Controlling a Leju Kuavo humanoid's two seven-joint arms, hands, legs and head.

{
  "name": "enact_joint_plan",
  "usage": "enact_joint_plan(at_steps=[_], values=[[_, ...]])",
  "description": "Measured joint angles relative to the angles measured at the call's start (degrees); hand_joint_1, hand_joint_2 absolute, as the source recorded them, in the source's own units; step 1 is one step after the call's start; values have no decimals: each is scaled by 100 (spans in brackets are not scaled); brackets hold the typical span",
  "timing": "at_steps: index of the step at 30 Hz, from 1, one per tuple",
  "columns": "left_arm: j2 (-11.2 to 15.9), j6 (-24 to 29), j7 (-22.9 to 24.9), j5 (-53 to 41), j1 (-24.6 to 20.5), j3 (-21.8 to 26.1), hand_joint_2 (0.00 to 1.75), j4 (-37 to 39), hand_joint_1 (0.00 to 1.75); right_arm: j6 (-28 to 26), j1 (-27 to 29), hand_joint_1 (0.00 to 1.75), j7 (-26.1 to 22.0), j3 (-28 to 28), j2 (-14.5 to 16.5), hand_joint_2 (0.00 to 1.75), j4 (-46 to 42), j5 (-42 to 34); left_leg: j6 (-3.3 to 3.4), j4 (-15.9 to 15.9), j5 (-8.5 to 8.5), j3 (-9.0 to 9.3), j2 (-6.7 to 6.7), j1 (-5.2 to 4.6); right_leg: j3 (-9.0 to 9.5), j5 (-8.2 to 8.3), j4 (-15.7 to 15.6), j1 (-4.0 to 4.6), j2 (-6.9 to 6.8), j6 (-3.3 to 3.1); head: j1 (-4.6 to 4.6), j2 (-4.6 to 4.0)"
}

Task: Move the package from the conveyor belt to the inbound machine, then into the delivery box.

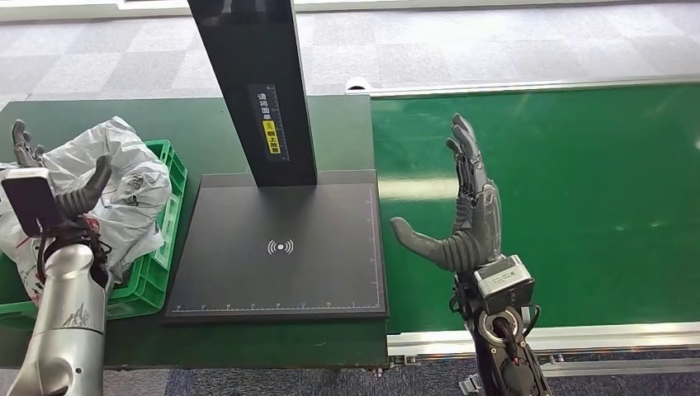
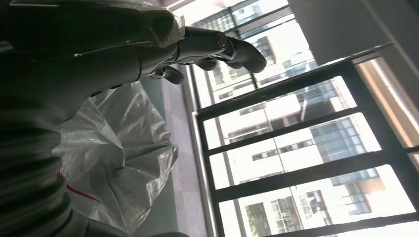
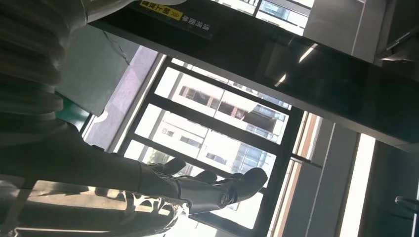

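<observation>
Package point(image 1: 124, 186), a crumpled grey plastic bag, lies in the green delivery box point(image 1: 157, 276) beside the inbound machine point(image 1: 281, 247). My left hand point(image 1: 58, 177) hovers spread against it; my right hand point(image 1: 462, 214) hangs spread, empty, above the conveyor belt point(image 1: 594, 198). I judge the transfer essentially finished.

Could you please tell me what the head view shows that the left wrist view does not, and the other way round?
Head view alone: the green delivery box, the black inbound machine with its upright post, the green conveyor belt, and the right hand held open above the belt. Left wrist view alone: tall windows with buildings beyond. Both: the grey plastic package in the box and the left hand with fingers apart beside it, not gripping it.
</observation>
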Motion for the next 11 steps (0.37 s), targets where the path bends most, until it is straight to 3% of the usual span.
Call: enact_joint_plan(at_steps=[4,5,8,11], values=[[-283,1793,-349,-1286,1259,-1287,175,-1735,0,-2,-32,0,33,-9,-4,175,79,-1,9,1,-13,-1,12,-5,-7,-6,-4,-5,9,7,0,0],[-354,2016,-361,-1406,1566,-1692,175,-2104,0,3,-35,0,40,-14,-5,175,105,-1,13,1,-18,-2,12,-7,-7,-8,-5,-6,9,10,0,0],[-570,2156,-371,-1305,2285,-2710,175,-2871,0,26,-34,0,68,-33,-7,175,179,8,18,1,-25,-7,14,-8,-9,-10,-6,-9,11,13,1,0],[-693,2161,-370,-1164,2671,-3276,175,-3274,0,59,-24,0,83,-41,-8,175,232,28,18,1,-28,-8,14,-7,-13,-10,-7,-8,13,13,-1,0]])
